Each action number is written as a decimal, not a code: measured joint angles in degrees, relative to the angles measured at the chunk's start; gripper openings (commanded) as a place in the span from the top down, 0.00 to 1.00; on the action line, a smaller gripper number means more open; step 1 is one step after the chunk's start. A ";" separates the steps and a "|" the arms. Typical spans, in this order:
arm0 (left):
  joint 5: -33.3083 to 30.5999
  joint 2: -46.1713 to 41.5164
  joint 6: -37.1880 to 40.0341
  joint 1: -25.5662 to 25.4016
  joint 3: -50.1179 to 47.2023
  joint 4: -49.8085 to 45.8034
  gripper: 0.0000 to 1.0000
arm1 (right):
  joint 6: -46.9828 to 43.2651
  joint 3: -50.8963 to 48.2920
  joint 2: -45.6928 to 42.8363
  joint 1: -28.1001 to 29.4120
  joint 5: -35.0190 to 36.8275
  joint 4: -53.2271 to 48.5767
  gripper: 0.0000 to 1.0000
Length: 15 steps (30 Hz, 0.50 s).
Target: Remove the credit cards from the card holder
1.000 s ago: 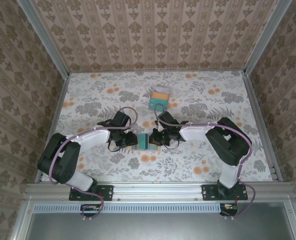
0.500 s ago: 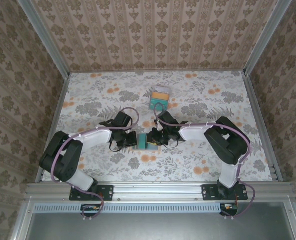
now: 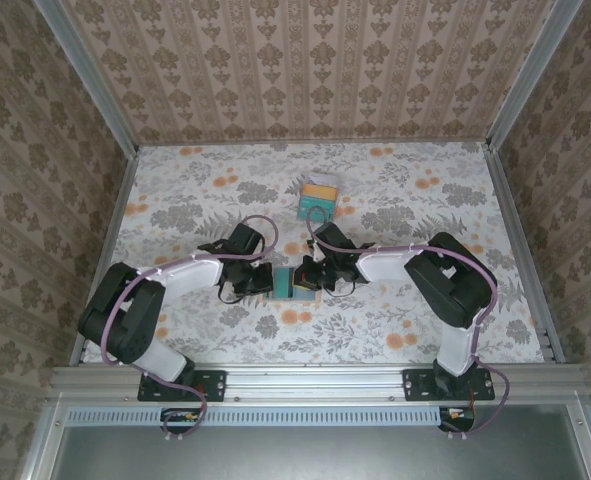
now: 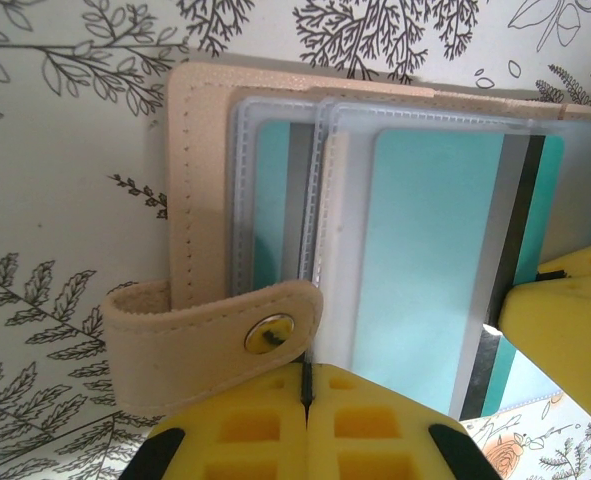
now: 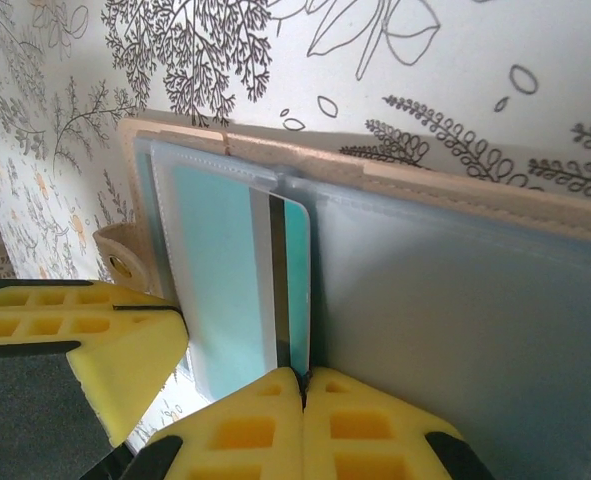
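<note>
Looking from the top, you have the holder (image 3: pixel 284 283) lying open and flat on the floral-print table (image 3: pixel 175 210), near the front centre, right between the two grippers. It's a tan, grained leather rectangle with stitched edging, holding clear, glossy plastic sleeves (image 4: pixel 275 130) stacked in layers. In the left wrist view a tan strap (image 4: pixel 200 345) with a round metal snap (image 4: pixel 270 333) folds over its near edge. A teal card (image 4: pixel 430 270), thin, smooth and round-cornered, with a dark stripe down one side, lies partly inside a sleeve, its striped end sticking out. A second card (image 4: pixel 272 210), also teal, sits inside a sleeve beside it. Left gripper (image 4: pixel 305 390): yellow ribbed fingers pressed together, pinching the holder's near edge just beside the strap. Right gripper (image 5: pixel 303 390): fingers likewise closed tight, clamped on the striped end of the teal card. Both arms come in from the sides, elbows bent outward and forearms low over the table. Their wrists point at each other across the holder, with the fingertips close together. Well apart, farther back on the table, a small stack (image 3: pixel 318 197) of loose cards lies flat, orange on top of teal.
</note>
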 measured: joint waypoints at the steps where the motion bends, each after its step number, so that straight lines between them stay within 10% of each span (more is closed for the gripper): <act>1: 0.00 0.00 0.00 0.02 0.00 -0.02 0.97 | -0.04 -0.70 -0.42 -0.26 -0.02 0.22 1.00; 15: 0.02 -0.02 0.02 0.11 0.11 -0.22 0.96 | -2.64 -8.61 -8.96 -5.49 -0.22 -0.48 1.00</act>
